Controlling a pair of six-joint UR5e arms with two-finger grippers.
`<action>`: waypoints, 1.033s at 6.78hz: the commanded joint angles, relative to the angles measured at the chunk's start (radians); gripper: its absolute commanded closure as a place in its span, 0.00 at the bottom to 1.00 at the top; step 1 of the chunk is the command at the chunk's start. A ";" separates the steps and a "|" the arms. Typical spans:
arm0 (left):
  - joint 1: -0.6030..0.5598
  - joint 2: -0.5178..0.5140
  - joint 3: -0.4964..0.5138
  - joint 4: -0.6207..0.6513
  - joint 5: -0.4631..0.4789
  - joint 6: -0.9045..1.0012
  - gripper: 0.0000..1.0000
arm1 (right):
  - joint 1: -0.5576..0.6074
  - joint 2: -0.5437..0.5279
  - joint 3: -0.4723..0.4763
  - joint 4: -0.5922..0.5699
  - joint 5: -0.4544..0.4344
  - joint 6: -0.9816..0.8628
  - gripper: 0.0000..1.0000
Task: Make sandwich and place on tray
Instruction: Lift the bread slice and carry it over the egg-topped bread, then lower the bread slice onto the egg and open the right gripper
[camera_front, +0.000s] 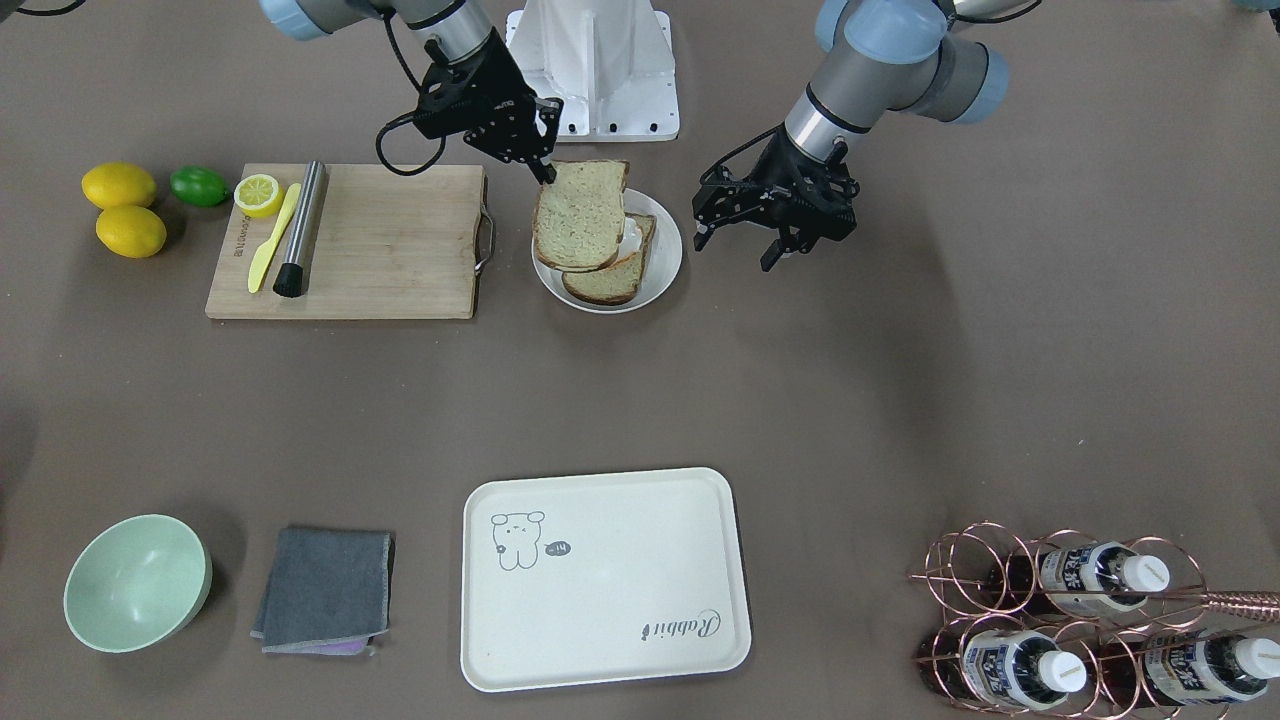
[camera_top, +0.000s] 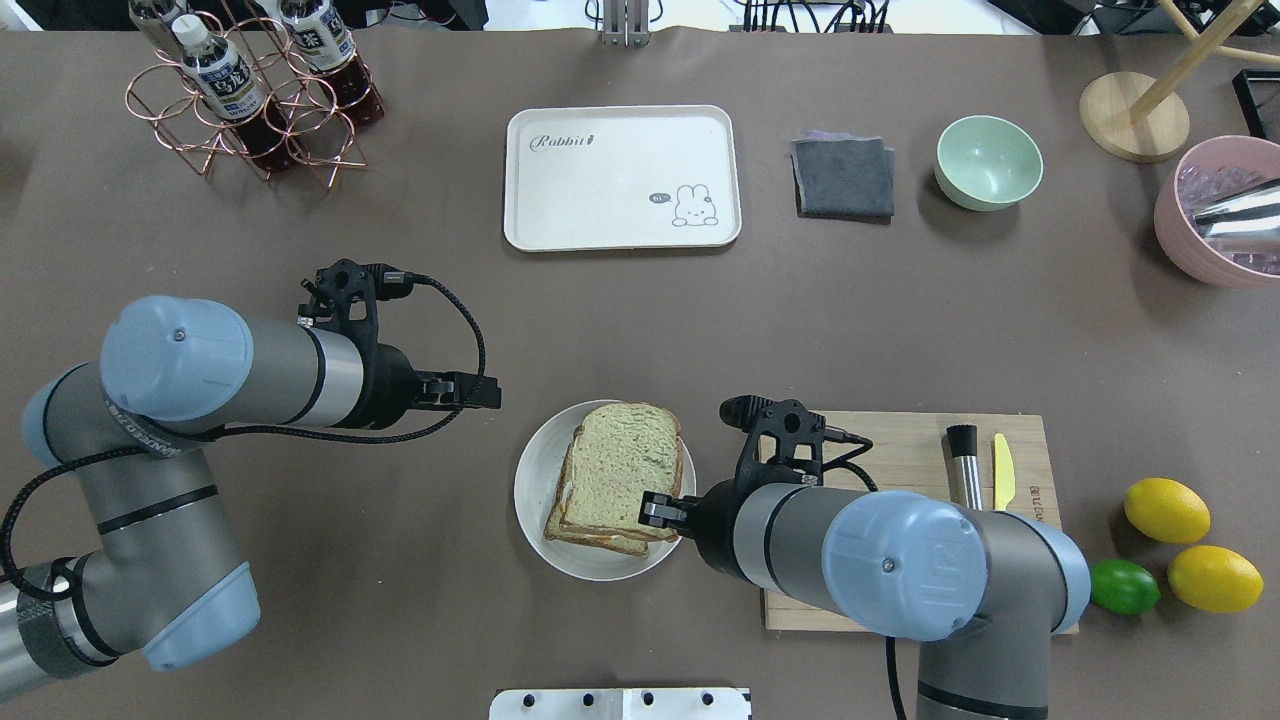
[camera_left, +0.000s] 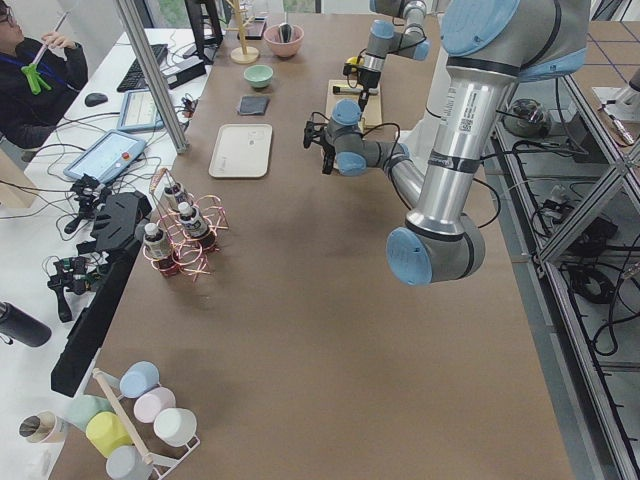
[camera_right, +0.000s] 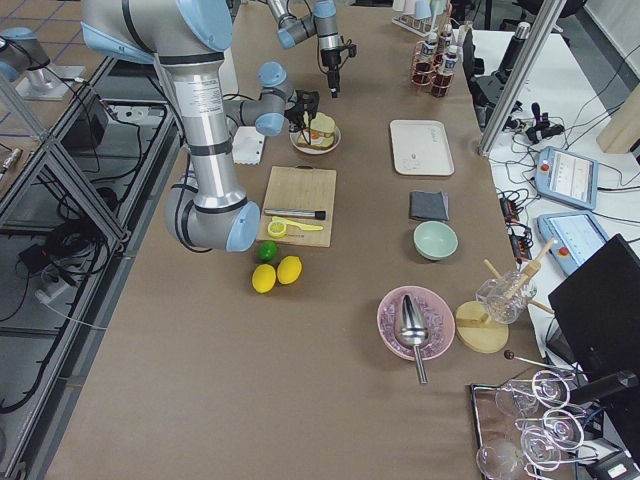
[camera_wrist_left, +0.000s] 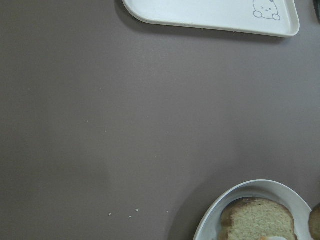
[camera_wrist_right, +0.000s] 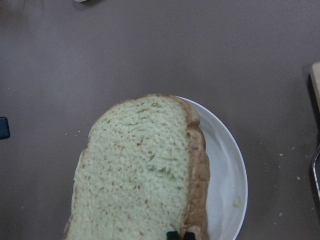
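A long table (camera_front: 900, 400) under a dull brown cover fills the room, with the robot on one long side. In front of it, a round white plate (camera_front: 668, 262) holds the sandwich (camera_top: 615, 470), which is not yet closed up. The bottom slice (camera_front: 610, 282) lies flat with a bit of white egg (camera_front: 632, 237) showing on it. The top slice (camera_front: 580, 215) hangs tilted just above. The right end effector (camera_front: 547, 172) has closed narrow on that slice, pinching the crust edge nearest the robot, so the bread slopes away from it over the plate. The slice sits a little to the robot's right of its mate, so to my eye the next move is down and to the robot's left. The left end effector (camera_front: 735, 253) hovers with its fingers spread and nothing in them, near the plate on the robot's left, so it is the free arm closest by. The tray (camera_front: 600, 600) lies bare at the far side of the table, roughly straight across from the plate and well apart from it. Its long axis runs along the table. "Rabbit" is written in script in one corner, and a small animal drawing in another has a speech bubble that seems to say "hi". The cutting board (camera_front: 390, 240) beside the plate has small print along one short end that I can't read. The white labels on the bottles (camera_front: 1095, 578) in the copper rack are also too small to make out.
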 joint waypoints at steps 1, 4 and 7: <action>-0.001 0.003 0.001 -0.002 0.000 0.000 0.02 | -0.029 0.041 -0.047 -0.013 -0.055 0.009 1.00; -0.001 0.003 0.001 0.000 0.000 0.001 0.02 | -0.046 0.060 -0.099 -0.013 -0.092 0.015 1.00; -0.001 0.001 0.004 -0.002 0.000 0.001 0.02 | -0.047 0.060 -0.116 -0.013 -0.104 0.016 1.00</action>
